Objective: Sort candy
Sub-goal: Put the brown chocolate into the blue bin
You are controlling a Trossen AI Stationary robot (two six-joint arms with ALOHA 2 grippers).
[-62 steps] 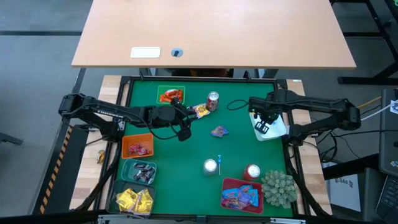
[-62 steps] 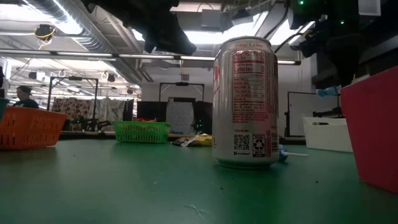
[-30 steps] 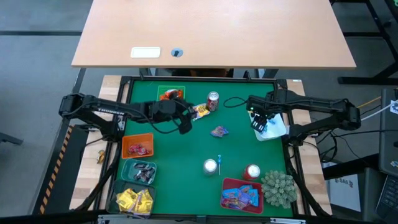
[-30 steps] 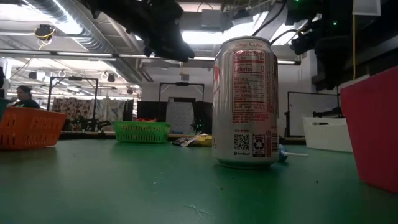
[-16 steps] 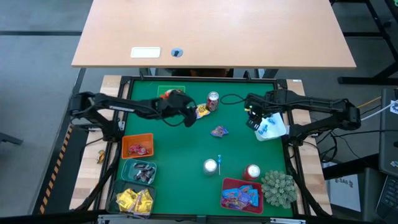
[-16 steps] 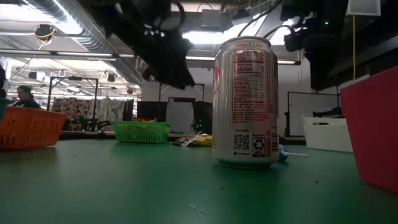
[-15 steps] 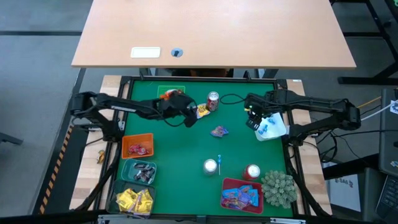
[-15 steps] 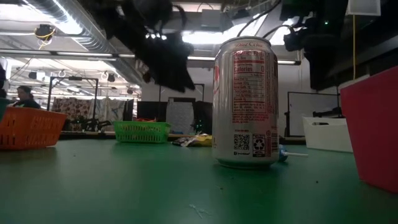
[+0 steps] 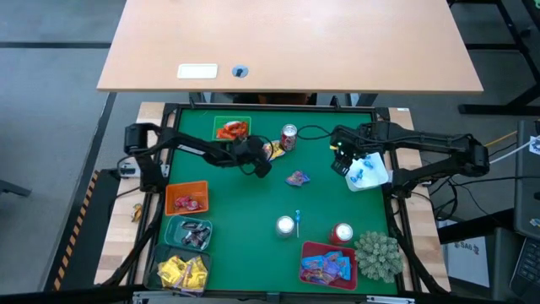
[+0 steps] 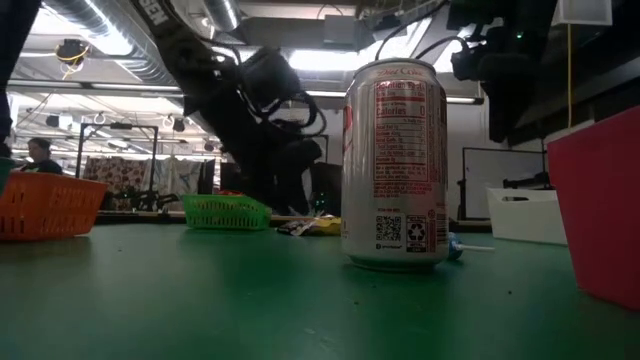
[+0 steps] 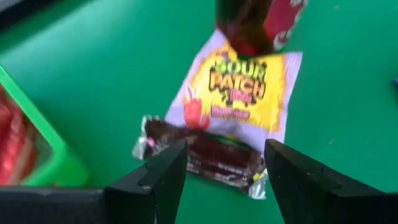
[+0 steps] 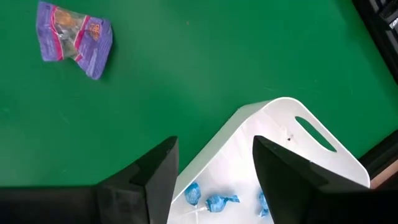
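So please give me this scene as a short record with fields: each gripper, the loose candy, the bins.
left gripper: open, over a dark candy bar beside the yellow packet
right gripper: open, above the white bin holding blue candies
loose candy: purple packet, blue lollipop
other bins: green, orange, red

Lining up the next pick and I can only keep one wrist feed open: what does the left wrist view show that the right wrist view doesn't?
Left wrist only: a dark-wrapped candy between the left gripper's open jaws, a yellow Sour Patch packet, a drink can, and a green bin's corner.

Right wrist only: a purple candy packet and the white bin holding blue sweets, under the open right gripper.

Shared: the green table.
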